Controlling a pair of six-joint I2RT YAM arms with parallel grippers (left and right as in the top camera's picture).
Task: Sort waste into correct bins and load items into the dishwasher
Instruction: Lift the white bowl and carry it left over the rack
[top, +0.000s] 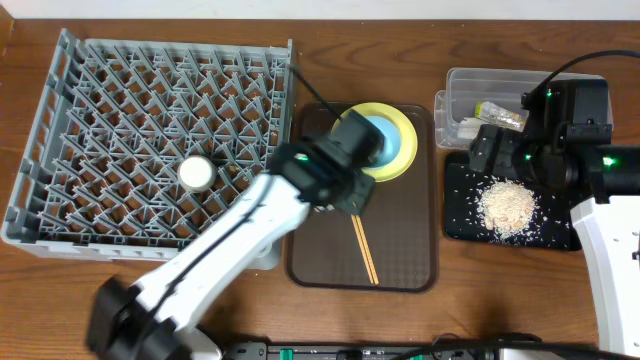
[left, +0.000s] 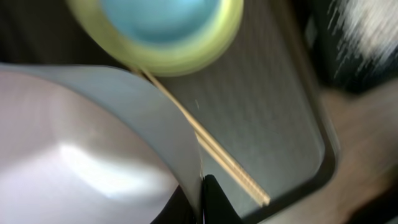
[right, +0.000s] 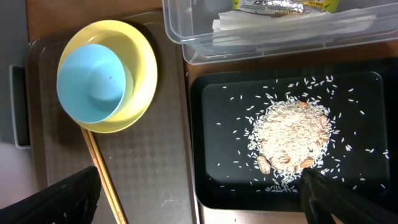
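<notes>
The left gripper is clamped on the rim of the pale pink bowl. The bowl's wall fills the near left of the left wrist view, with the rim pinched between the dark fingers. From overhead the left arm covers the bowl.

Just past the rim, the pair of thin wooden chopsticks lies slantwise on the large flat brown serving tray. Their near ends point toward the tray's front edge and their far ends run in under the round yellow plate. The light blue bowl sits on that plate at the tray's far end, close beyond the fingers but not touching them.

To the right of the brown tray, the shallow black rectangular tray holds the loose beige pile of rice-like scraps, with stray grains scattered around it. The right gripper hangs above this tray's far edge with its fingers spread wide and nothing between them.

Behind the black tray, the clear plastic rectangular tub contains white crumpled paper and the green-yellow wrapper packet.

Far to the left on the wooden table, the large square grey plastic dish rack has the small white cup among its pegs, well apart from both grippers.
</notes>
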